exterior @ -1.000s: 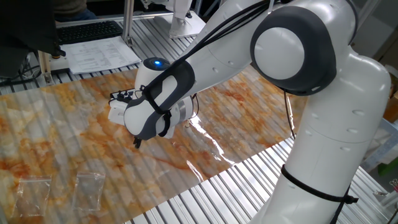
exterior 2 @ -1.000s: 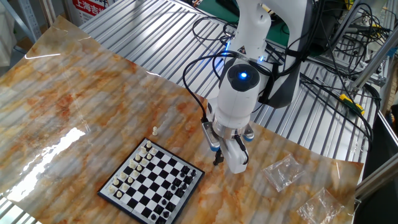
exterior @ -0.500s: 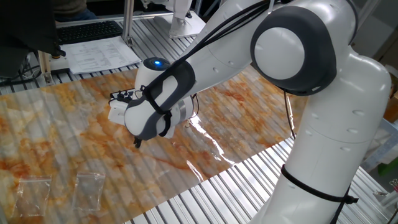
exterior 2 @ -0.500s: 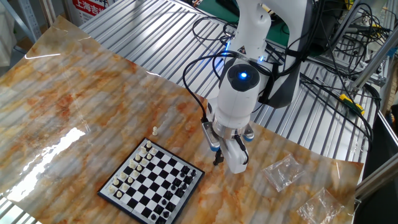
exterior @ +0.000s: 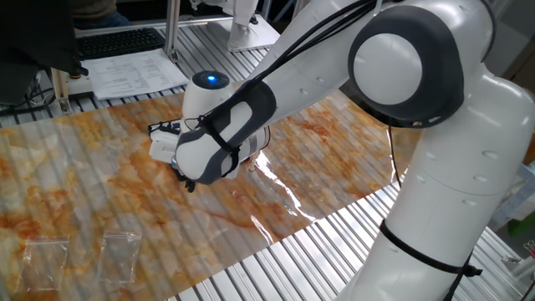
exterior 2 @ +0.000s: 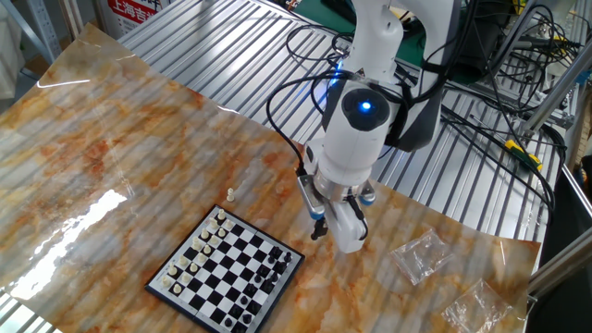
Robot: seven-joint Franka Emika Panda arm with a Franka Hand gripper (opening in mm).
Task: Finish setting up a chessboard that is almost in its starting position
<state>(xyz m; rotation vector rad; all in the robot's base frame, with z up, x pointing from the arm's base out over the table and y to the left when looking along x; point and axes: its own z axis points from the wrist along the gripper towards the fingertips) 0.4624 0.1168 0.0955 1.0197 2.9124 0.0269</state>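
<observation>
Marbled worktop (exterior 2: 139,148) carries the chessboard (exterior 2: 226,271) below-left of my hand (exterior 2: 319,228); a stray cream piece (exterior 2: 231,194) stands just beyond the board's far corner. I can't tell whether the hand is open or has hold of something. If it does, I'd carry that over to the chessboard, avoiding neighbours.

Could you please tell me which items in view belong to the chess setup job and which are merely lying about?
Belongs to the job:
small black-and-white checkered chessboard
lone cream chess piece off the board
robot gripper

Lying about:
two clear plastic bags
white printed paper sheet
black keyboard

Open mat lies left of the chessboard (exterior 2: 227,270) — a lone cream piece (exterior 2: 231,193) and the pincer (exterior 2: 319,231) flank its far edge.
</observation>
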